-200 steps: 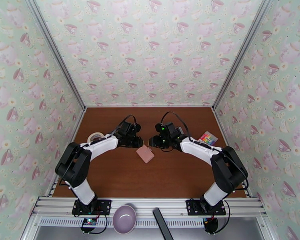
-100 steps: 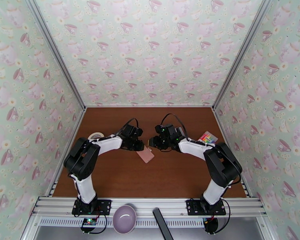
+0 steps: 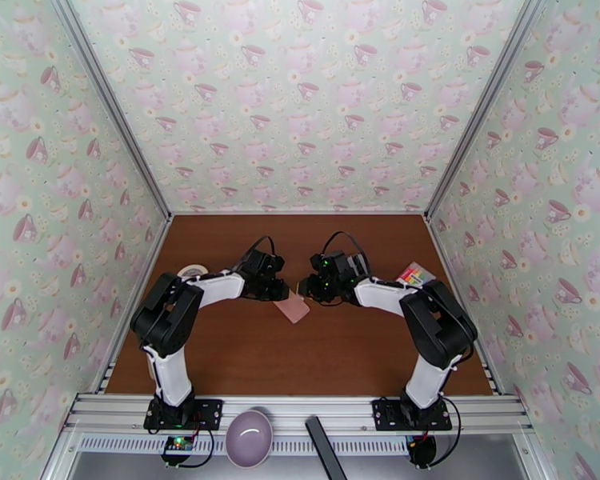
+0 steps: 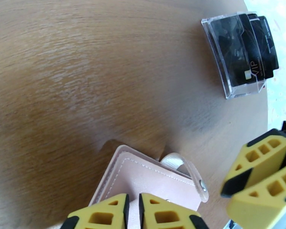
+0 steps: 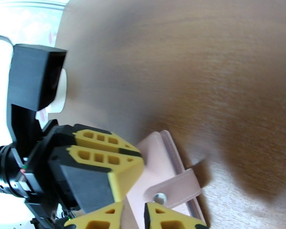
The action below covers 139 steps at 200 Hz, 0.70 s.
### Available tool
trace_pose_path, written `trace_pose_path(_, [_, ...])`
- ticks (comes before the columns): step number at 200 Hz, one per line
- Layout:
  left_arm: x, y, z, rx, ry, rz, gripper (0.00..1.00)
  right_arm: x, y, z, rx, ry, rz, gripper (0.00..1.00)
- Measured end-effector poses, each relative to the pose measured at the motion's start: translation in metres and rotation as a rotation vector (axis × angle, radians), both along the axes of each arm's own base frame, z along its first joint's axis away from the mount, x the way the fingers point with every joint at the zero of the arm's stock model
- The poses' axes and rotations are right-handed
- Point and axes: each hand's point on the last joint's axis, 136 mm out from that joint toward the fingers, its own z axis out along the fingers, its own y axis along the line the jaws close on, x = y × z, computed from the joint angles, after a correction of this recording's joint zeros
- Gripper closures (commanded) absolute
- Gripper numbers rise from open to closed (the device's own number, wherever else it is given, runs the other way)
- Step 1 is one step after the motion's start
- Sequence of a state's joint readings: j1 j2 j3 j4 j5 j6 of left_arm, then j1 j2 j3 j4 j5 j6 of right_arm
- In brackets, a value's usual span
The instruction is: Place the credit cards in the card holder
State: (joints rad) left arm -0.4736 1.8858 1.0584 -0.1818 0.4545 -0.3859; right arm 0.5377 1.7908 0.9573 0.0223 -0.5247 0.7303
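The card holder (image 3: 293, 309) lies near the middle of the counter (image 3: 244, 354). It is folded shut, and its snap tab (image 5: 173, 187) appears to be fastened across one edge. No card can be slotted in until the holder is opened, which is judged to be why it is approached from two sides at once.

One edge of the holder is pinched by the left fingers (image 4: 166, 215). Only a narrow slit is left between them and pink material is seen in it, so the holder is taken to be anchored against the pull to come. The right fingers (image 5: 173, 222) are set just beside the tab, a little apart, with the flap's edge running into the gap. Whether it is actually gripped cannot be told. The step in hand is judged to be the undoing of the snap.

Farther off, just behind the right gripper, the credit cards (image 4: 249, 50) are kept upright and overlapped in a clear stand (image 4: 223, 69), well apart from the holder and untouched. A tape roll (image 3: 191, 272) is seen by the left edge.
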Motion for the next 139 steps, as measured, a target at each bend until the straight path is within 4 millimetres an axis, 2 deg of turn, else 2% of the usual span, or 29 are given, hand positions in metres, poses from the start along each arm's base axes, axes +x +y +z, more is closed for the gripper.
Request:
trace_pose_path(66, [0.000, 0.001, 0.000, -0.056, 0.022, 0.004, 0.82, 0.003, -0.002, -0.018, 0.002, 0.042, -0.024, 0.81])
trace_pose_path(98, [-0.001, -0.002, 0.001, -0.040, 0.025, -0.011, 0.78, 0.005, 0.002, -0.026, 0.016, 0.065, -0.029, 0.81])
trace_pose_path(139, [-0.001, -0.003, 0.002, -0.017, 0.030, -0.009, 0.73, 0.007, 0.006, -0.024, 0.047, 0.073, -0.028, 0.81])
